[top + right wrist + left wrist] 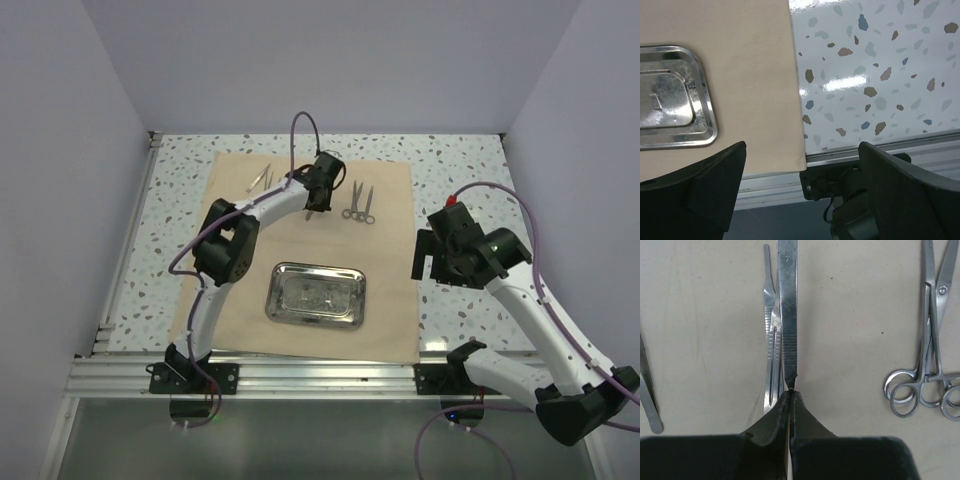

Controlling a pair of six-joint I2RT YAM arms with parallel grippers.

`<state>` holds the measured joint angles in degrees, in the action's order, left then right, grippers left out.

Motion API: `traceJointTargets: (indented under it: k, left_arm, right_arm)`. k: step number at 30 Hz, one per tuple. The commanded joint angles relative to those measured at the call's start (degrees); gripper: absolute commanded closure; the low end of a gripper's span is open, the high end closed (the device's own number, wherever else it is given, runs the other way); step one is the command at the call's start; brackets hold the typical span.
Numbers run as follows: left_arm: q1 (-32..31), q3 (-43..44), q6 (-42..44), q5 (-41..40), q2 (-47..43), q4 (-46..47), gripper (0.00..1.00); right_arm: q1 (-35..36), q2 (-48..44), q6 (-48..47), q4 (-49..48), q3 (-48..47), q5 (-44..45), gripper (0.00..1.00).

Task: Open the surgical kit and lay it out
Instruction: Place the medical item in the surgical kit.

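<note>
The cloth wrap (390, 300) is seen opened and spread flat on the tabletop (460, 170). Toward its far left, tweezers (262, 178) are laid out. Next, a flat ribbed instrument (787, 315) is pinched in the clenched left claw (790, 392), just beside a slotted handle (771, 355); its placing is judged unfinished. The steel tray (316, 294) appears emptied. Scissors (358, 205) are set out further right. The right claw (805, 170) is held released over the cloth's right edge.

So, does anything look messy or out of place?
Only the scissors stand out. The cloth lies flat, the tray sits squarely on it, two of the scissors lie crossed, and the left gripper pinches a thin instrument.
</note>
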<state>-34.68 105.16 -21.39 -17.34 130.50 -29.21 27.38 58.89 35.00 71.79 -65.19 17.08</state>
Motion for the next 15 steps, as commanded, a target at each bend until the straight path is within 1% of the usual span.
traceJointTargets:
  k: [1,4,5,6,7,8,12,15]
  left_arm:
    - [1.7,4.3,1.8,2.9,1.3,2.9,1.0]
    - [2.2,5.5,2.2,4.5,2.2,2.1,1.0]
    - [2.3,6.0,2.3,4.7,2.5,1.8,0.95]
    - [2.4,6.3,2.4,4.9,2.6,1.5,0.86]
    - [2.5,6.6,2.7,5.0,2.4,0.7,0.75]
    - [2.6,7.5,2.8,4.5,2.1,0.0,0.61]
    - [2.6,10.3,2.9,4.2,0.1,-4.2,0.45]
    - [2.6,10.6,1.8,3.8,-4.2,-7.5,0.43]
  right_arm:
    - [0.1,1.0,2.3,-1.6,-2.7,1.7,0.02]
    - [0.1,1.9,3.5,-1.6,-3.1,1.6,0.02]
    - [0.1,2.4,4.1,-1.7,-3.1,1.3,0.02]
    - [0.2,2.3,4.5,-2.0,-2.9,1.1,0.02]
    - [0.1,2.4,4.8,-2.6,-2.5,0.9,0.01]
    - [0.1,2.4,5.6,-3.0,-2.2,0.4,0.02]
    - [0.1,2.3,6.9,-3.9,-1.6,-1.5,0.02]
    - [0.2,1.0,6.4,-5.0,-1.9,-2.4,0.01]
